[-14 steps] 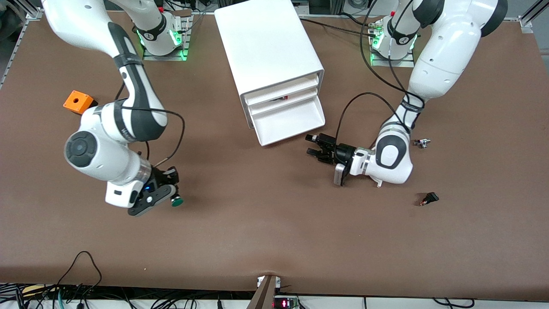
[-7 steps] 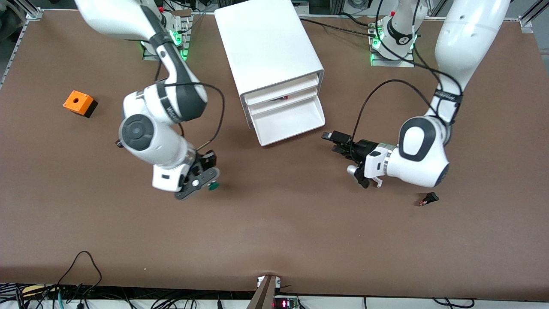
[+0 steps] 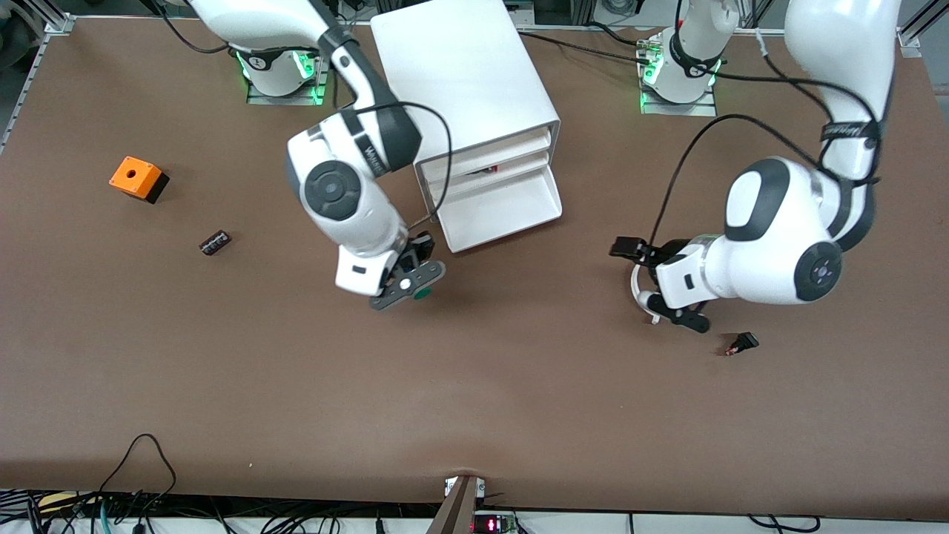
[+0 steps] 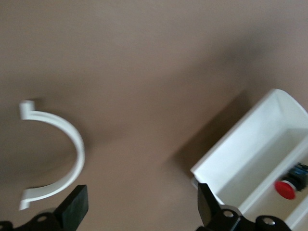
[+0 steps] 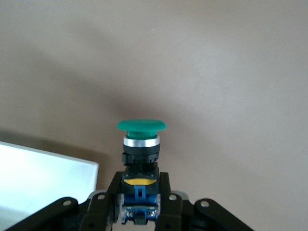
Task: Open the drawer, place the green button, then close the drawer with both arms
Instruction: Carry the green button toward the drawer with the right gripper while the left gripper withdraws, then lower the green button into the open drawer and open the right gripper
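On my front view the cabinet (image 3: 474, 96) sits at twelve o'clock, its lowest drawer (image 3: 504, 211) already pulled out. My right claw (image 3: 412, 284) hangs over the bare surface (image 3: 474, 400) just off the drawer's corner, pinching the green button (image 3: 422, 294). Next I judge: carry it over the tray, then release. My left claw (image 3: 652, 282), spread, is moving at three o'clock.
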Action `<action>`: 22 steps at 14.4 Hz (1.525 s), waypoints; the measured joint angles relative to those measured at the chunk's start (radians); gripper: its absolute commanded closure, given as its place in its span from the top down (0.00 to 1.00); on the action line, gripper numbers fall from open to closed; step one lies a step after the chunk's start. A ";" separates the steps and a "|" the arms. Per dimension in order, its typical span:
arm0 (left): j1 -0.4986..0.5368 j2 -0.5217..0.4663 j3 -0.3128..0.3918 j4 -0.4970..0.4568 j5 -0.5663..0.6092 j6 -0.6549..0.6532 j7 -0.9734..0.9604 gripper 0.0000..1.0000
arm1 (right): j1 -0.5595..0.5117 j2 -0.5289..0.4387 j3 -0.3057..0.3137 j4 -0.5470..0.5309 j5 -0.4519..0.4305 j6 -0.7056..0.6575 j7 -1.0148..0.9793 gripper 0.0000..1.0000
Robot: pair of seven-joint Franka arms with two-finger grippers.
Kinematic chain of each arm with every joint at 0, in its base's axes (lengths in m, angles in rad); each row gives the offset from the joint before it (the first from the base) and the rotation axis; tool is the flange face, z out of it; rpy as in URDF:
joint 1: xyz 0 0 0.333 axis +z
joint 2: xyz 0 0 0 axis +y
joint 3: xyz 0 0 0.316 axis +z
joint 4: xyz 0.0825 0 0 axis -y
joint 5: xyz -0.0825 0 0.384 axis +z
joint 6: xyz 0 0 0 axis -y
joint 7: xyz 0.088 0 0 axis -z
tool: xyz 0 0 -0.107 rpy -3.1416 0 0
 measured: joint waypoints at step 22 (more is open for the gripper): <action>-0.014 -0.114 -0.002 0.209 0.363 -0.307 -0.200 1.00 | 0.219 0.056 -0.024 0.000 0.022 -0.018 -0.160 0.23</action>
